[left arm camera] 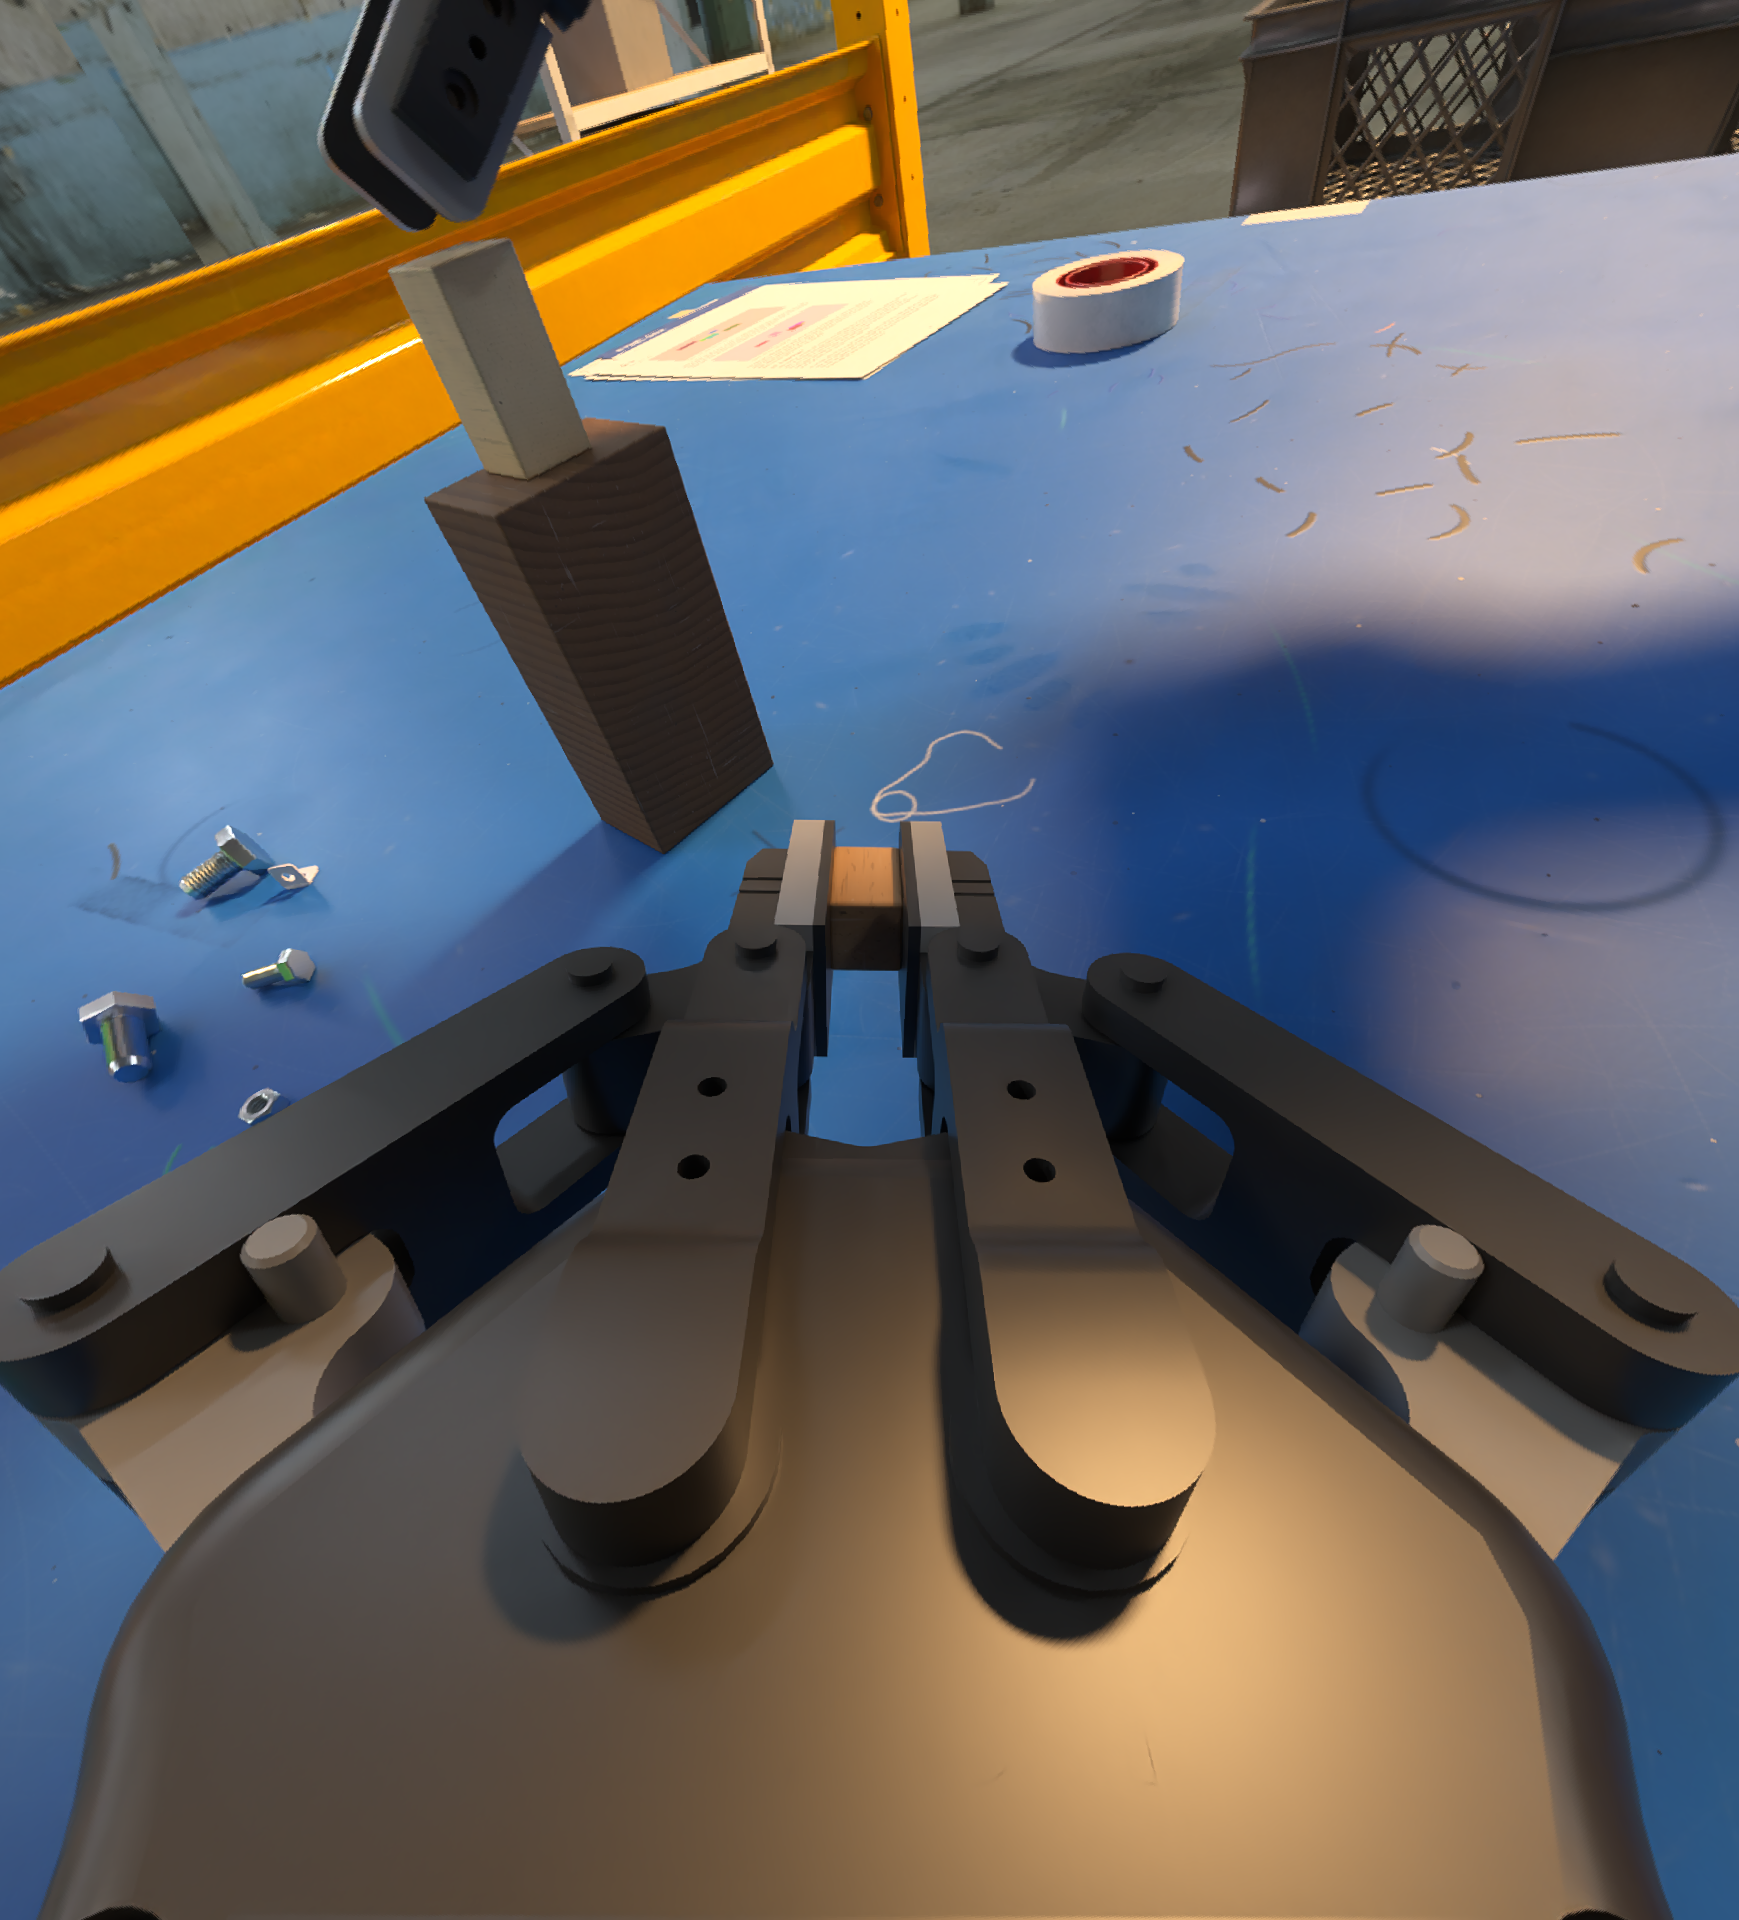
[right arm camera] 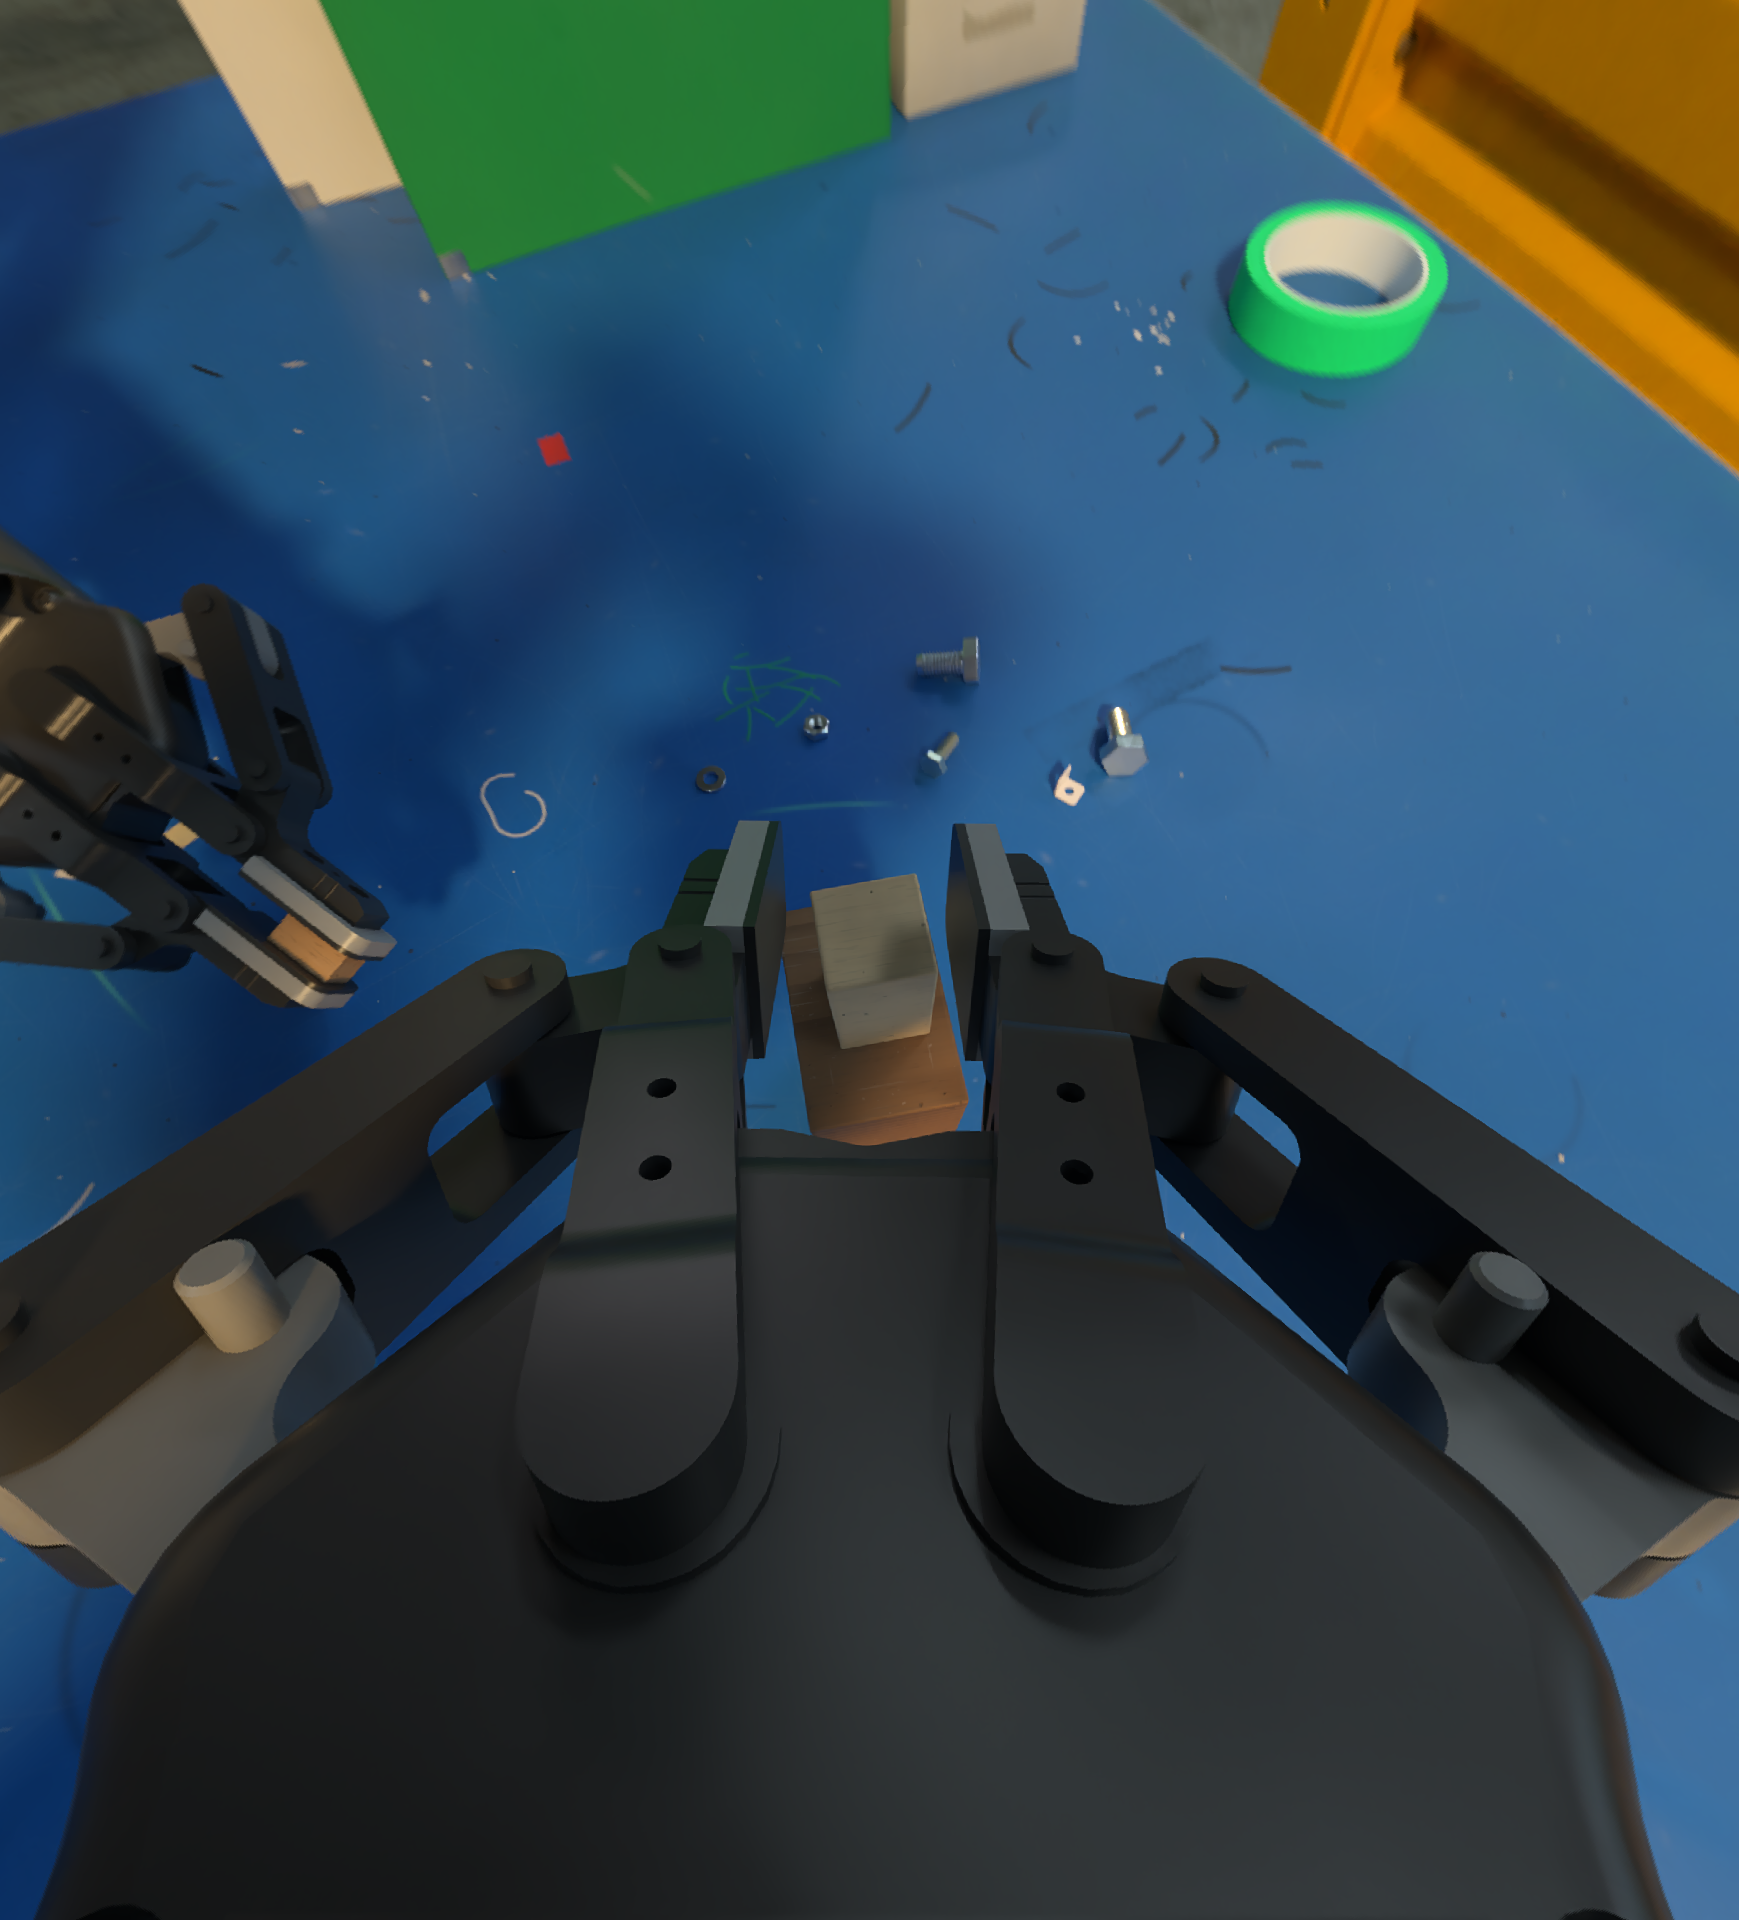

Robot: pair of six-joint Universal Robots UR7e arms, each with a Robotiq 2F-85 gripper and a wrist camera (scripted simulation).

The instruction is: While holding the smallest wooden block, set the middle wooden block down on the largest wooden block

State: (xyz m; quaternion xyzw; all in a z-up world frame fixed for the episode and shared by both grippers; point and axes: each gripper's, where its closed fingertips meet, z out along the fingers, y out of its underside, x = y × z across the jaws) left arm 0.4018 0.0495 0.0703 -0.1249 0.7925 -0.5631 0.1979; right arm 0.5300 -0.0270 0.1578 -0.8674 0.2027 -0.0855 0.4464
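The largest block [left arm camera: 600, 634], dark brown, stands upright on the blue table [left arm camera: 1260, 935]. The middle block [left arm camera: 491, 358], pale wood, stands on its top, tilted in this view. My left gripper [left arm camera: 863, 883] is shut on the smallest block [left arm camera: 863, 899], light brown, just above the table and near the big block's base. In the right wrist view my right gripper [right arm camera: 865, 873] is open above the stack. The pale block [right arm camera: 875, 961] shows between its fingers with gaps on both sides, on top of the brown block [right arm camera: 886, 1091]. The left gripper [right arm camera: 345, 961] with the small block [right arm camera: 319, 945] shows at the left.
Several bolts [left arm camera: 221, 862] and nuts lie left of the stack. A white tape roll [left arm camera: 1104, 301] and a paper sheet [left arm camera: 792, 327] lie at the back, beside a yellow rail [left arm camera: 221, 416]. A green tape roll [right arm camera: 1338, 286], a green box [right arm camera: 584, 114] and a white box [right arm camera: 984, 47] stand farther off.
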